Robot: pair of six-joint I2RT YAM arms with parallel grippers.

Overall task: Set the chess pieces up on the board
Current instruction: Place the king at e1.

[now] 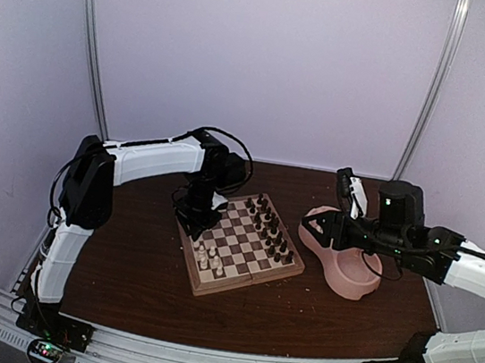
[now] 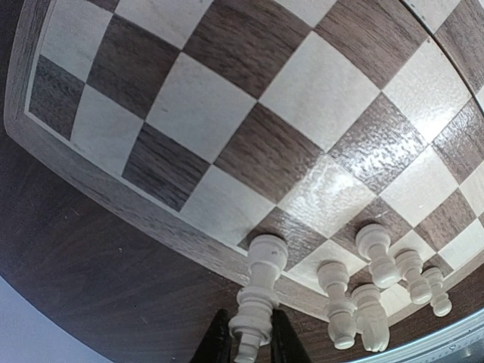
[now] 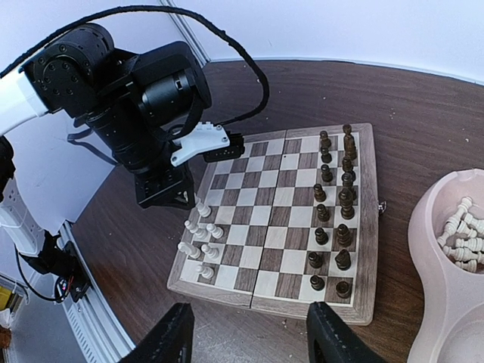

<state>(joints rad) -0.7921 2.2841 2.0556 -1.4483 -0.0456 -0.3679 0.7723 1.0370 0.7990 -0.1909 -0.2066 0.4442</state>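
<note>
My left tool (image 2: pixel 252 342) clamped on white piece (image 2: pixel 261 291), base at board (image 2: pixel 227 113) edge row. Few placed whites (image 2: pixel 374 253) just beside tool. My right tool (image 3: pixel 249 340) spread apart, empty, near bowl (image 3: pixel 446 302) holding spare whites (image 3: pixel 463 231). I judge most whites remain.

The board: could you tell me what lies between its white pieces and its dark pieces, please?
Only bare squares of the board; no piece stands between the white pieces and the dark pieces, as the right wrist view shows.
</note>
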